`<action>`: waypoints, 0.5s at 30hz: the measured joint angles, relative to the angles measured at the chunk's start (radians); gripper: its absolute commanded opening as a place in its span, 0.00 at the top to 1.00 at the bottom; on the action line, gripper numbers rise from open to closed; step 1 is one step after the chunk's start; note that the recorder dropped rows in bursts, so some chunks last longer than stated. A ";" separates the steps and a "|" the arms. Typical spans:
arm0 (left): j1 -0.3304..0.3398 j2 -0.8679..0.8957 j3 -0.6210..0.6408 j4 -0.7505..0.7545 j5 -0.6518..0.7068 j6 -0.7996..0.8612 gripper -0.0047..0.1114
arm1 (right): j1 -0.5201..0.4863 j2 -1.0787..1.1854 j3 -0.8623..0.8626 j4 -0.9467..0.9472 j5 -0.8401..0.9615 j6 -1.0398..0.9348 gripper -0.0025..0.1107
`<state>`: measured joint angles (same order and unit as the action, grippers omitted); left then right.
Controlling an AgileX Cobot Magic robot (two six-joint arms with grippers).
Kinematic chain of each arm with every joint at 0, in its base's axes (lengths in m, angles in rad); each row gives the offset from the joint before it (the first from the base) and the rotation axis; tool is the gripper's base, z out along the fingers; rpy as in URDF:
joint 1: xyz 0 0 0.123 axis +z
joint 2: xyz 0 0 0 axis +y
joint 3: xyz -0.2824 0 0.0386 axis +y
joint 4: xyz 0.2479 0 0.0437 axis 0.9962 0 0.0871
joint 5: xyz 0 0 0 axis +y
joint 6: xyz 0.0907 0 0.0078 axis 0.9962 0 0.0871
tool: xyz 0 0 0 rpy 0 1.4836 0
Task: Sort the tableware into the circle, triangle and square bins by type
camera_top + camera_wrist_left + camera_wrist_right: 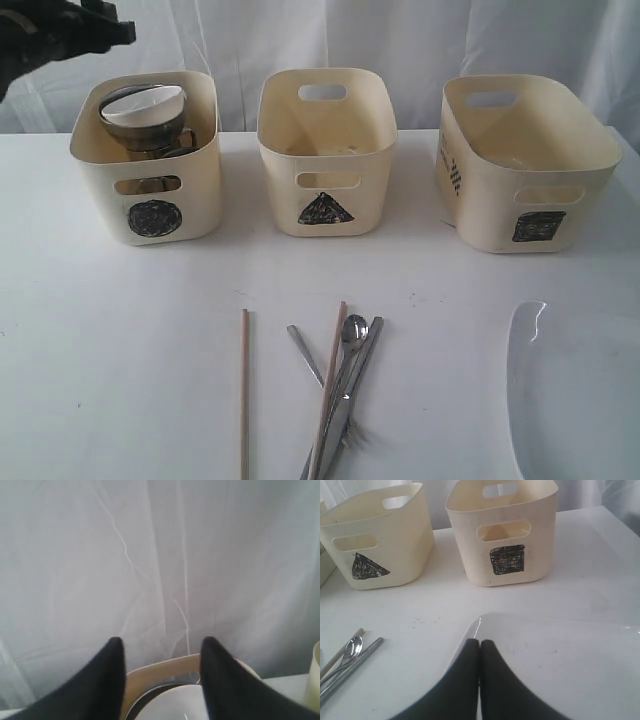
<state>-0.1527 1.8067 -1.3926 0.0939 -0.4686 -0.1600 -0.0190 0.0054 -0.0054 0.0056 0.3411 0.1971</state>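
Three cream plastic bins with cut-out handles are placed in a row on the far part of the white bench (120, 350). The circle bin (145, 165) is seen on the left, the triangle bin (327, 155) in the middle and the wider square bin (525, 165) on the right. Each mark is scribbled in black on the front wall. In the circle bin a white bowl (150, 100) is lying tilted inside a shiny steel bowl (140, 125), on top of steel mugs (175, 143). The number of mugs cannot be told.

On the near part of the bench, in the middle, two wooden chopsticks (243, 390) are found. The left one lies alone, and the other one (330, 380) is laid across a small heap of steel cutlery. In this heap one spoon (353, 330), one knife (365, 355) and one fork (305, 355) are counted, all touching each other. One large white plate (580, 400) is lying at the near right and is partly cut off by the edge of the view.

The dark left arm (45, 35) is held high at the far left, above the circle bin. The left end effector (161, 641) is pointed forward over this bin, its fingers are kept apart and nothing is held between them. The right end effector (480, 644) is held on the near side, pointed forward toward the plate. Its two fingers are pressed together and nothing is clamped. Whether the plate is touched by it cannot be told.
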 measured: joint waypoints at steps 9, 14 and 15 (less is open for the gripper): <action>0.000 -0.225 0.000 -0.001 0.391 0.004 0.96 | 0.000 0.000 0.000 0.000 0.000 0.000 0.98; 0.000 -0.305 0.000 -0.049 0.503 -0.049 0.96 | 0.000 0.000 0.000 0.000 0.000 0.000 0.98; 0.000 -0.317 0.000 -0.053 0.522 -0.062 0.96 | 0.000 0.000 0.000 0.000 0.000 0.000 0.98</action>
<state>-0.1527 1.4894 -1.3926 0.0413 0.0530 -0.2225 -0.0190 0.0054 -0.0054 0.0056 0.3411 0.1971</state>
